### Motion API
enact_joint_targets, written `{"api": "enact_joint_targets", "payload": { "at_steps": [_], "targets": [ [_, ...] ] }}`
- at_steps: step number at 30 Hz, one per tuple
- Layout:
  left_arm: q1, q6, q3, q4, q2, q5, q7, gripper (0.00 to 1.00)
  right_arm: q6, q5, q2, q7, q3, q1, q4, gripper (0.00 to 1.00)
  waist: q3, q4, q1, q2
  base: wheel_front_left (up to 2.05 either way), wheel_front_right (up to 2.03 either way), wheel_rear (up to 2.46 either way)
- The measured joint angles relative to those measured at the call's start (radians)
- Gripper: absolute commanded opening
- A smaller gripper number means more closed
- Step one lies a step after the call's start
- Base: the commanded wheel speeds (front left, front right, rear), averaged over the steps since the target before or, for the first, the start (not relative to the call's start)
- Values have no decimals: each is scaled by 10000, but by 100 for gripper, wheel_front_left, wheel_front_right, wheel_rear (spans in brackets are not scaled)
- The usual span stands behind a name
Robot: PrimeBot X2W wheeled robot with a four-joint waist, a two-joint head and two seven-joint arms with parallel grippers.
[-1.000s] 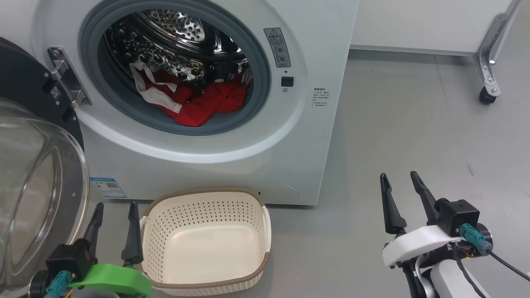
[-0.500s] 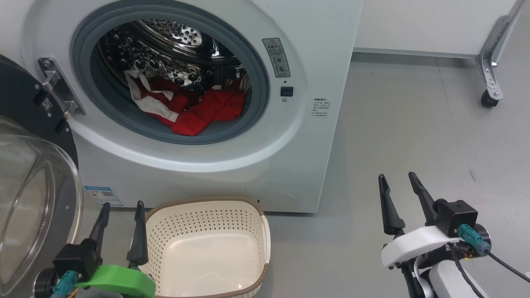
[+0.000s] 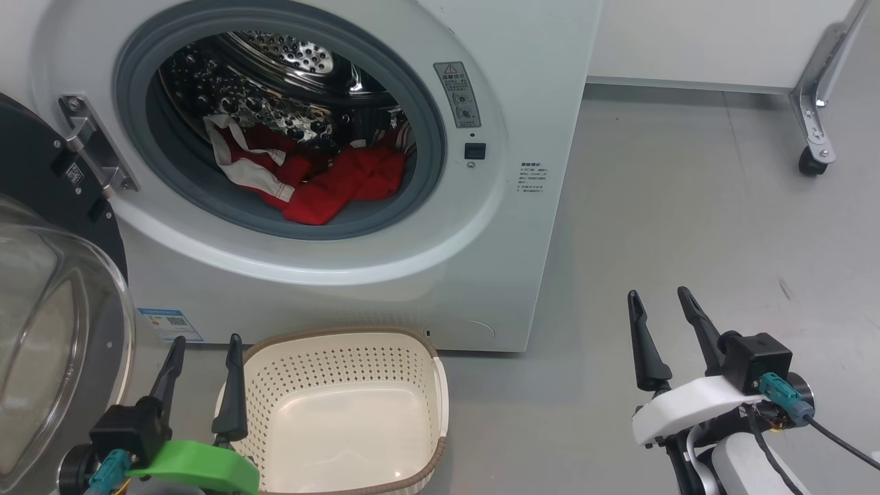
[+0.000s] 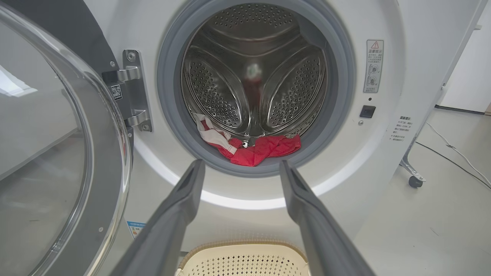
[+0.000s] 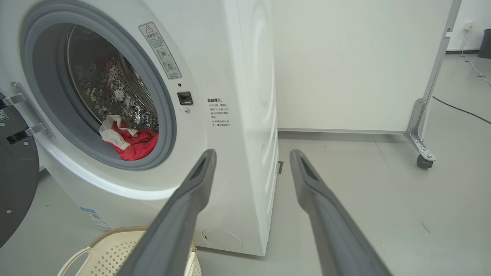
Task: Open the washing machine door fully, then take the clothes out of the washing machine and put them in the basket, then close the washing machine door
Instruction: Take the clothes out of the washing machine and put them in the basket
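Red fabric garments with white trim (image 3: 330, 185) lie heaped at the near bottom of the perforated steel drum (image 3: 275, 62), just behind the grey rubber gasket (image 3: 426, 137) of the big white front-loading washing machine (image 3: 522, 69). Its large round door of black rim and bulging clear glass (image 3: 55, 330) hangs swung out on the left, so the opening step looks done. Just before the machine, on the grey floor (image 3: 687, 206), sits the small cream perforated plastic basket with a brown woven-look rim (image 3: 344, 332); no garment is in it yet.

At the near left, between the door glass and the basket, hovers the left tool (image 3: 207, 339), its two dark fingers spread and holding nothing, aimed at the drum mouth. Well apart to the right, over bare floor, the right tool (image 3: 656, 293) is likewise released and empty.

Over the last second the whole head view has slid a little, machine and basket together, so the head has moved, not the things. The heap has kept its shape and both tools have stayed spread. Unloading has therefore not begun; a reach into the drum seems next.
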Motion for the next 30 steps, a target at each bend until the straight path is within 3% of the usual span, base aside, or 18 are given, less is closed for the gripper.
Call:
{"api": "enact_joint_targets", "payload": {
  "at_steps": [16,30],
  "targets": [
    [-1,86,113,-184,81,184,0,100,0,-6,31,0,21,-14,-109,100,208,-3,0,0,0,0,0],
    [-467,364,334,-562,334,353,142,100,65,-188,69,-12,286,-264,-708,100,1452,-427,0,0,0,0,0]
  ]
}}
